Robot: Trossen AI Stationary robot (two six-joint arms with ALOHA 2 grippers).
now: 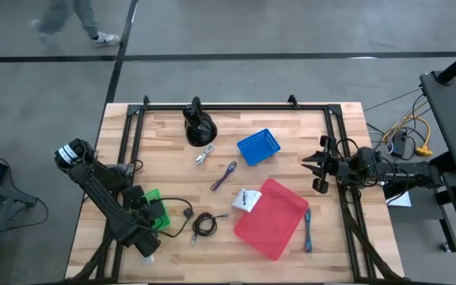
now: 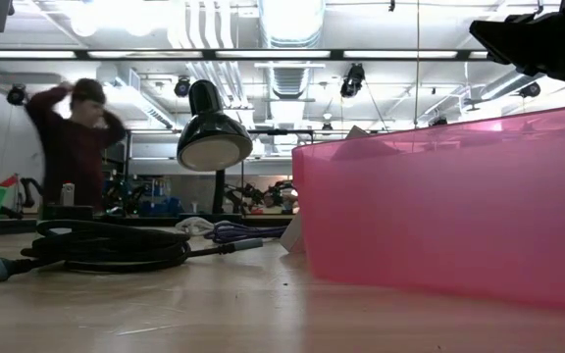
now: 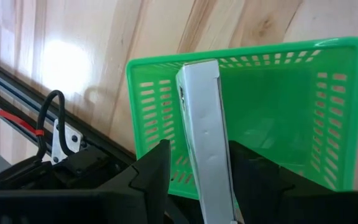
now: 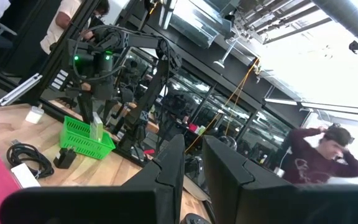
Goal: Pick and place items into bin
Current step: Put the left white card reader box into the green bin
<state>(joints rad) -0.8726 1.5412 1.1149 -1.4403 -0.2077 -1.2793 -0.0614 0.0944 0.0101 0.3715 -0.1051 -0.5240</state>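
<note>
My left gripper (image 3: pixel 197 186) hangs over the green basket (image 3: pixel 272 106) at the table's near left and is shut on a white box (image 3: pixel 202 124). My right gripper (image 1: pixel 311 164) waits raised by the table's right edge, slightly open, touching nothing. On the wood lie a black coiled cable (image 1: pixel 204 224), a tiny dark block (image 1: pixel 188 212), a purple cable (image 1: pixel 224 176), a silver connector (image 1: pixel 205 154) and a blue cable (image 1: pixel 308 229). The white packet (image 1: pixel 246 199) rests against the pink bin (image 1: pixel 275 226). My left gripper pinches the white box between its two fingers (image 3: pixel 154 174), coming from above and pointing down into the green basket. The box runs along the fingers, and its free end (image 3: pixel 197 68) reaches out past them over the basket's inside. Whether that end touches the basket's floor does not show.
A blue bin (image 1: pixel 258 146) sits at the table's middle far side, and the black rounded stand (image 1: pixel 198 127) is beside it by the far rail. Black frame rails run along the table's edges (image 1: pixel 125 142). A person (image 2: pixel 72 137) stands in the room beyond.
</note>
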